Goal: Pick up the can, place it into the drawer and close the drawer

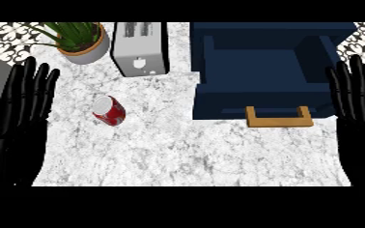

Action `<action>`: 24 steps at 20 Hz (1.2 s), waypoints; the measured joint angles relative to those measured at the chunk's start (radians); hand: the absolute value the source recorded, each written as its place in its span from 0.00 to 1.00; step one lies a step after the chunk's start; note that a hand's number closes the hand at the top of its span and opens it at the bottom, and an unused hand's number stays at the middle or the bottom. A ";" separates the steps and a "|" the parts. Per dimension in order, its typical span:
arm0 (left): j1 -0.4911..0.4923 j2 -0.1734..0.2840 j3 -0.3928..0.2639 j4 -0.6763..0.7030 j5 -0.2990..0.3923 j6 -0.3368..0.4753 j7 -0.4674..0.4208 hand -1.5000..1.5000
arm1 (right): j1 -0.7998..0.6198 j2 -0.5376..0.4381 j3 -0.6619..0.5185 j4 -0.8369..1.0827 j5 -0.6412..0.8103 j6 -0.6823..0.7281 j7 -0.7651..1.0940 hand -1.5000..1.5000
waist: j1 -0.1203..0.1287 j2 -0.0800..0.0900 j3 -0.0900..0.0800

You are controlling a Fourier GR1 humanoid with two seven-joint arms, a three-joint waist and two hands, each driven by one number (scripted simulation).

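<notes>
A red can (109,110) with a silver top is standing upright on the white marble counter (192,154), left of centre, touching nothing else. Far from it, a silver toaster (140,48) is standing with its two slots facing up, and just left of the toaster a green spiky plant is sitting in a grey pot (82,48) at the far left corner.

On the right half of the counter a dark blue drawer unit (267,43) is standing with its drawer (260,84) pulled out toward the near side. The drawer is showing a bare blue interior, and its wooden handle (279,118) is sticking out from the front panel over the marble. The can is standing well apart from the drawer, to its left and a little nearer.

The left hand (27,101) is resting at the left edge, fingers straight and spread, pointing far, holding nothing. The right hand (348,96) is resting at the right edge beside the drawer's right wall, fingers likewise straight and apart, holding nothing. Both hands are staying clear of the can.
</notes>
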 measured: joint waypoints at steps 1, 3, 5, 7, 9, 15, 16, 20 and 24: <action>-0.002 0.001 0.005 0.014 0.012 -0.009 -0.011 0.00 | -0.010 0.002 0.006 -0.004 0.008 -0.005 0.017 0.00 | 0.003 -0.003 0.006; -0.007 0.012 0.025 0.033 0.054 -0.042 -0.020 0.00 | -0.019 0.002 0.008 -0.005 0.004 -0.003 0.037 0.00 | 0.009 -0.008 0.013; -0.042 0.035 0.062 0.079 0.105 -0.081 -0.032 0.00 | -0.002 0.003 0.009 -0.008 -0.016 0.013 0.031 0.00 | 0.010 -0.011 0.018; -0.038 0.057 0.087 0.117 0.134 -0.104 -0.007 0.00 | 0.030 0.017 0.012 0.009 -0.010 -0.001 0.051 0.00 | 0.009 -0.011 0.021; -0.021 0.070 0.087 0.147 0.128 -0.098 0.067 0.00 | 0.057 0.025 -0.012 0.019 -0.003 -0.032 0.103 0.00 | 0.006 -0.011 0.023; -0.017 0.104 0.105 0.097 0.154 -0.088 0.272 0.00 | 0.151 0.015 -0.081 -0.018 -0.041 -0.042 0.184 0.00 | 0.011 -0.016 0.026; -0.014 0.109 0.109 0.072 0.160 -0.088 0.302 0.00 | 0.155 0.004 -0.109 -0.005 -0.065 -0.030 0.177 0.00 | 0.012 -0.016 0.026; 0.024 0.115 0.127 0.019 0.178 -0.106 0.352 0.00 | 0.219 -0.005 -0.155 -0.033 -0.105 0.007 0.168 0.00 | 0.014 -0.017 0.026; 0.052 0.127 0.173 -0.032 0.221 -0.135 0.388 0.00 | 0.249 -0.021 -0.217 -0.036 -0.165 0.053 0.160 0.00 | 0.016 -0.017 0.026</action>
